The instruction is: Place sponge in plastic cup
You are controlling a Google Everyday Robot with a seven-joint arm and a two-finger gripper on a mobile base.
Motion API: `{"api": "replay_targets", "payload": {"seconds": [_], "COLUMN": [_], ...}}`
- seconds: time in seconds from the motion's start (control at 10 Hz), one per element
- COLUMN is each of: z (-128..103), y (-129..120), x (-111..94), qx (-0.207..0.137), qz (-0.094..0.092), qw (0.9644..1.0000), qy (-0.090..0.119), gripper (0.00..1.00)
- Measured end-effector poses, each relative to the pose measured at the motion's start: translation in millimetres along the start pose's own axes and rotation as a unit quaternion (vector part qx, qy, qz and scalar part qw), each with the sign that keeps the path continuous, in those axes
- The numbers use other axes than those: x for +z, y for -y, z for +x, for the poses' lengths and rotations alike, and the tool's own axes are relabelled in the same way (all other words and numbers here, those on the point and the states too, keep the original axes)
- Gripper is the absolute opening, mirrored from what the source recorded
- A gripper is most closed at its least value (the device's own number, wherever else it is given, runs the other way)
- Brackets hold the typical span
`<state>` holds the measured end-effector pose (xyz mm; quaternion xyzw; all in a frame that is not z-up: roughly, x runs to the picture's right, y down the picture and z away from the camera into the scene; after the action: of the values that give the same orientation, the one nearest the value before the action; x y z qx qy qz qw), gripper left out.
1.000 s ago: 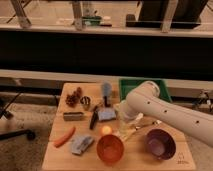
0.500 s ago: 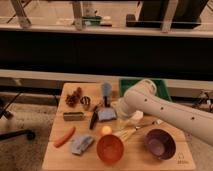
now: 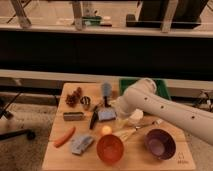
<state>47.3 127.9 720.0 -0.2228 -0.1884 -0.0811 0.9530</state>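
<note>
One small flat blue-grey rectangular sponge (image 3: pixel 106 115) lies on the wooden board (image 3: pixel 60 155), left of the white plastic cup (image 3: pixel 136 117); the gripper (image 3: pixel 121 120) hangs between them, fingers spread.

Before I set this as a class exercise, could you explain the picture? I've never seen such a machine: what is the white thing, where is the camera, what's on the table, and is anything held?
The white thing is a robot arm reaching in from the right. There is only one camera, and it looks at the wooden table from in front and a little above. The arm ends in its tool, a two-finger pincer, which hangs well above the table between the flat blue-grey sponge and the white cup. The tool is open and holds nothing, and the sponge lies on the table. Also there are an orange bowl, a purple bowl, a green tray at the back, a dark block and a bigger blue-grey lump.
</note>
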Motion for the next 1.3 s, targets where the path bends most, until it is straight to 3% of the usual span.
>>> {"api": "replay_targets", "payload": {"seconds": [0.7, 1.3], "z": [-8.3, -1.1], "y": [7.0, 14.3], "x": [5.9, 31.0], "qx": [-0.012, -0.019], "qz": [0.002, 0.006], "qw": [0.9998, 0.9998], "qy": [0.015, 0.007], "gripper": [0.8, 0.8]}}
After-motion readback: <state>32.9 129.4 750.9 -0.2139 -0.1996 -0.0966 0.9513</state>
